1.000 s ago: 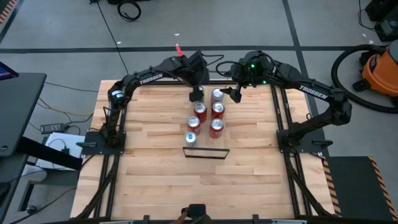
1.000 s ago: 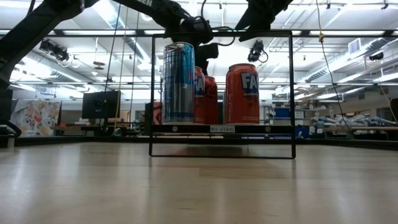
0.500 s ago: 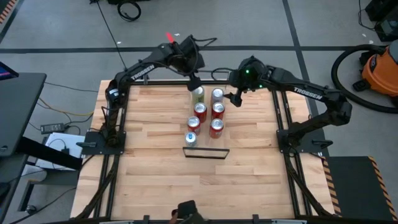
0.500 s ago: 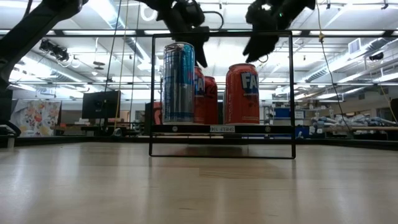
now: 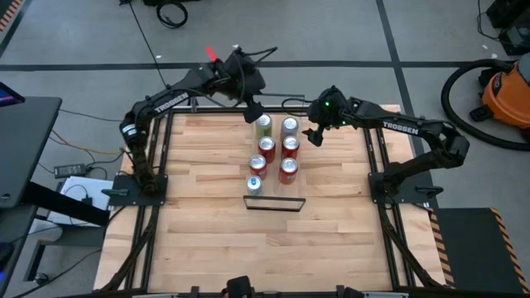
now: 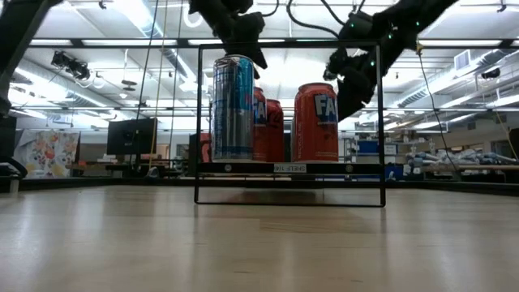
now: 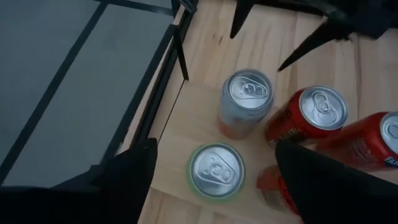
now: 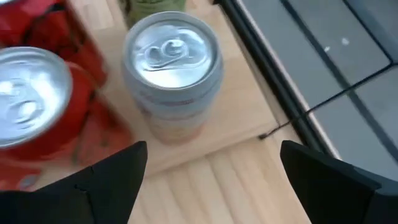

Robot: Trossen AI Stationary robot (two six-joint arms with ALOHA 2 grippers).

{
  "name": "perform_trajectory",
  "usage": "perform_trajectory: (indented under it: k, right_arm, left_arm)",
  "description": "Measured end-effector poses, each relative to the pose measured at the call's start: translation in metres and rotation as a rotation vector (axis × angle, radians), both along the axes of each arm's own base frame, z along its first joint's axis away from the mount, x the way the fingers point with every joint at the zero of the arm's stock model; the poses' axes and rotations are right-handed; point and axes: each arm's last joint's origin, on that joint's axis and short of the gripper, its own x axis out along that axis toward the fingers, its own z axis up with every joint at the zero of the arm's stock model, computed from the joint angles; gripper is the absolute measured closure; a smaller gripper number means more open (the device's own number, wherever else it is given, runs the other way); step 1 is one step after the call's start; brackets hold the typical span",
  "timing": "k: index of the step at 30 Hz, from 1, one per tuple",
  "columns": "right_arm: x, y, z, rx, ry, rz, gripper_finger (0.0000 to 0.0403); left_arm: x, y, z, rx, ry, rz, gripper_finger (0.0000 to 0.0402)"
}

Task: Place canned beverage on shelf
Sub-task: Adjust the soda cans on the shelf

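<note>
Several cans stand in two rows on the raised shelf. The far pair is a green can (image 5: pixel 263 125) (image 7: pixel 216 169) and a silver can (image 5: pixel 289 126) (image 8: pixel 173 68). Red cans (image 5: pixel 267 146) come nearer, then a blue can (image 5: pixel 254 184). The shelf's near end frame stands just nearer than the blue can. My left gripper (image 5: pixel 251 112) (image 7: pixel 216 148) hangs open above the green can's far side, touching nothing. My right gripper (image 5: pixel 313 135) (image 8: pixel 212 149) is open just right of the silver can and apart from it.
Black frame rails (image 5: pixel 377 157) run along the table's left and right sides, and a rail (image 7: pixel 158 87) runs close behind the far cans. Bare wood (image 5: pixel 273 248) lies nearer than the shelf. An orange vacuum (image 5: pixel 507 95) stands on the floor at the right.
My left gripper has risen off the green can and drawn back toward the table's far edge, leaving the can standing in view. My right gripper has come down and toward the silver can's right side. The cans have stayed in place.
</note>
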Motion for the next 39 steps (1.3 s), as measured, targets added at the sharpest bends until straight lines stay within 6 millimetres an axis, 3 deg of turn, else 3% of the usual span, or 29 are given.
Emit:
perform_trajectory:
  k: [18,27,39]
  right_arm:
    - [-0.002,-0.013,-0.044,-0.091,-0.071,0.003,0.0029]
    - [0.008,-0.017,-0.055,-0.067,-0.079,-0.014,0.0029]
    - [0.005,-0.014,-0.052,-0.055,-0.069,-0.012,0.0029]
  left_arm:
    - [-0.056,-0.029,-0.049,-0.095,0.005,0.176,0.0109]
    - [-0.060,-0.037,-0.098,-0.232,0.079,0.249,0.0109]
    - [-0.052,-0.068,-0.126,-0.308,0.113,0.123,0.0109]
